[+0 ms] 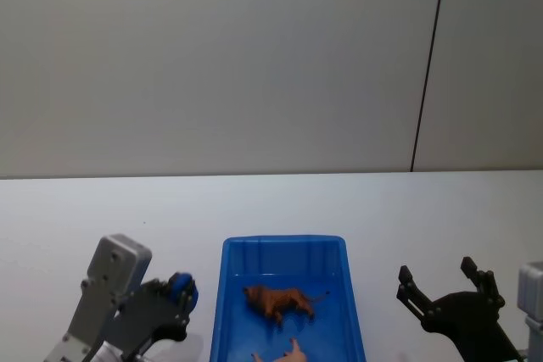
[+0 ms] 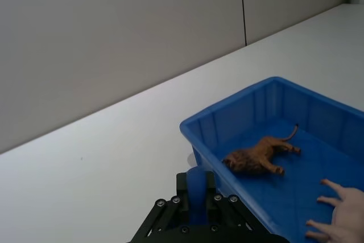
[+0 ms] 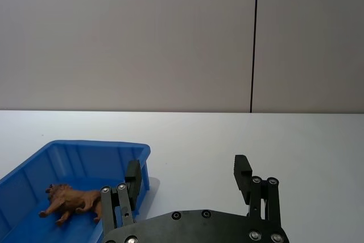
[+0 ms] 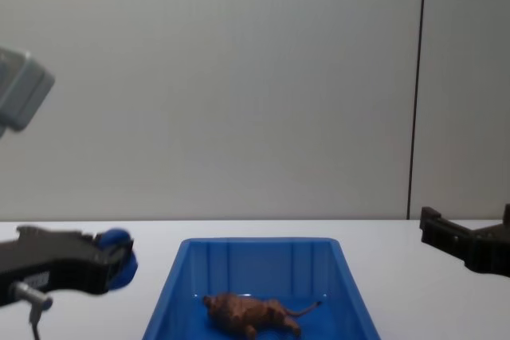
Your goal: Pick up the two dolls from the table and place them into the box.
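Both dolls, brown lion (image 1: 280, 302) and pink pig (image 1: 284, 353), in the box (image 1: 229, 294); left gripper (image 1: 180, 296) closed, right gripper (image 1: 441, 290) spread, either liable to nudge the rim.

The blue box (image 1: 284, 247) sits on the white table (image 1: 102, 209) with the brown lion doll (image 1: 280, 302) lying inside and the pink doll (image 1: 284, 353) nearer. The left gripper (image 1: 182, 294) hangs closed just beside it; the right gripper (image 1: 439, 281) hangs spread, farther off.

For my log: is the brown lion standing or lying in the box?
Lying on its side: the brown lion rests on the box floor, legs pointing sideways.
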You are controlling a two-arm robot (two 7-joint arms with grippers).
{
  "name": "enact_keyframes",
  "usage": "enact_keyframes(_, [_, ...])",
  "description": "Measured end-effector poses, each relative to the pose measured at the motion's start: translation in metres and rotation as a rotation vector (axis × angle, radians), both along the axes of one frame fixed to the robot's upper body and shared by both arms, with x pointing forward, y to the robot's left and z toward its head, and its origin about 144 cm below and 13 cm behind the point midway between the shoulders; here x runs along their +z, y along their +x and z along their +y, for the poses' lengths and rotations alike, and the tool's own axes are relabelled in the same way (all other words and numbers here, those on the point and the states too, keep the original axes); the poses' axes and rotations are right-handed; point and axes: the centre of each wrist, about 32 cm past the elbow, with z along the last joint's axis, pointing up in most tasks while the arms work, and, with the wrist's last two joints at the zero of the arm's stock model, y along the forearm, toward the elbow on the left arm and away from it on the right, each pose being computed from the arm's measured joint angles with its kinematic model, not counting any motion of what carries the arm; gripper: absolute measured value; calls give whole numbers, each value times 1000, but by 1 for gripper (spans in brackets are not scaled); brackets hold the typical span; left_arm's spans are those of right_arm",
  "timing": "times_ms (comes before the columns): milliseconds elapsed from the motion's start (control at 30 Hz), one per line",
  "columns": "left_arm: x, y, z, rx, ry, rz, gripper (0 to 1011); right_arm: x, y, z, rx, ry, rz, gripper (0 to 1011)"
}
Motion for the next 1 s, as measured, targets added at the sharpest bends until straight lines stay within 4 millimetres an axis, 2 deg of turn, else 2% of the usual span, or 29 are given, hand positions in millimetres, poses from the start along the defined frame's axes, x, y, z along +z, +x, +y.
enact_keyframes(367, [20, 9, -6, -102, -6, -65, 89, 0, 0, 0, 0, 0, 0, 1001])
enact_keyframes(767, [25, 18, -9, -250, -79, -82, 89, 0, 0, 0, 0, 0, 0, 1001])
enact_keyframes(833, [24, 19, -9, -280, -97, -82, 109, 0, 0, 0, 0, 0, 0, 1001])
enact_keyframes(967, [21, 21, -10, -331, -129, -81, 231, 0, 0, 0, 0, 0, 0, 1001])
enact_keyframes(1000, [20, 22, -11, -350, -141, -80, 231, 0, 0, 0, 0, 0, 0, 1001])
